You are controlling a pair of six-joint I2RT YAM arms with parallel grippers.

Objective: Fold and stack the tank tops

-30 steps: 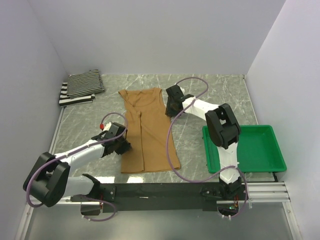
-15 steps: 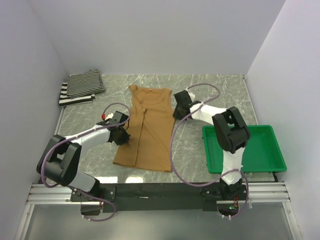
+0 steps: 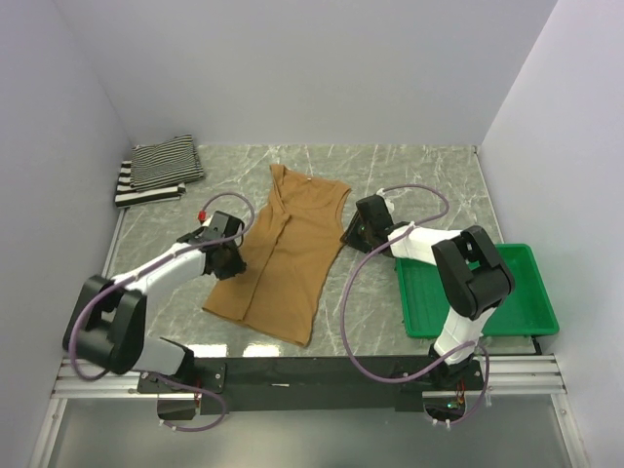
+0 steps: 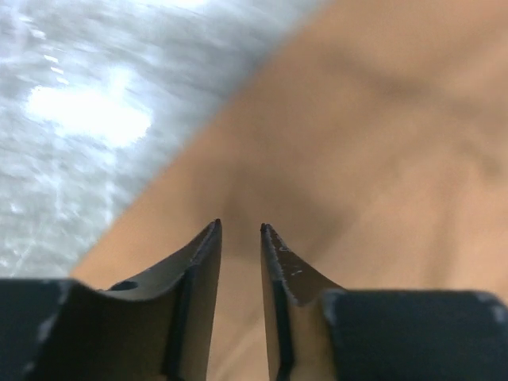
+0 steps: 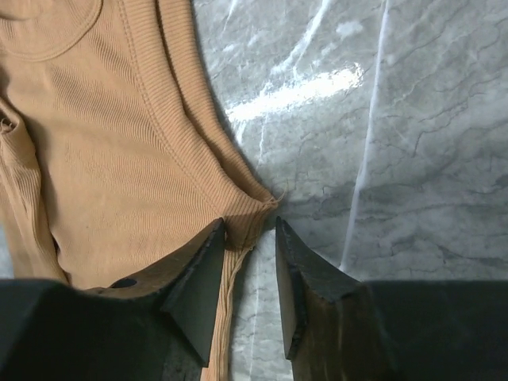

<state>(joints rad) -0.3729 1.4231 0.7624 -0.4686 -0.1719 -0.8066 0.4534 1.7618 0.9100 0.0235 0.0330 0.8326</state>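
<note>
Tan tank top (image 3: 288, 249) lies on the desk (image 3: 409, 175). Left tool (image 4: 240, 228), jaws narrowly parted, hovers over its edge; right tool (image 5: 250, 224), jaws wider, straddles its armhole corner.

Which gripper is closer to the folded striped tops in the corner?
Left. The left gripper is over the tan top, on the side toward the striped tops; the right gripper is at its opposite edge.

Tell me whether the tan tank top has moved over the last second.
Yes. The tan tank top has swung its neckline end right, toward the green tray and away from the folded striped tops; it now lies tilted.
</note>
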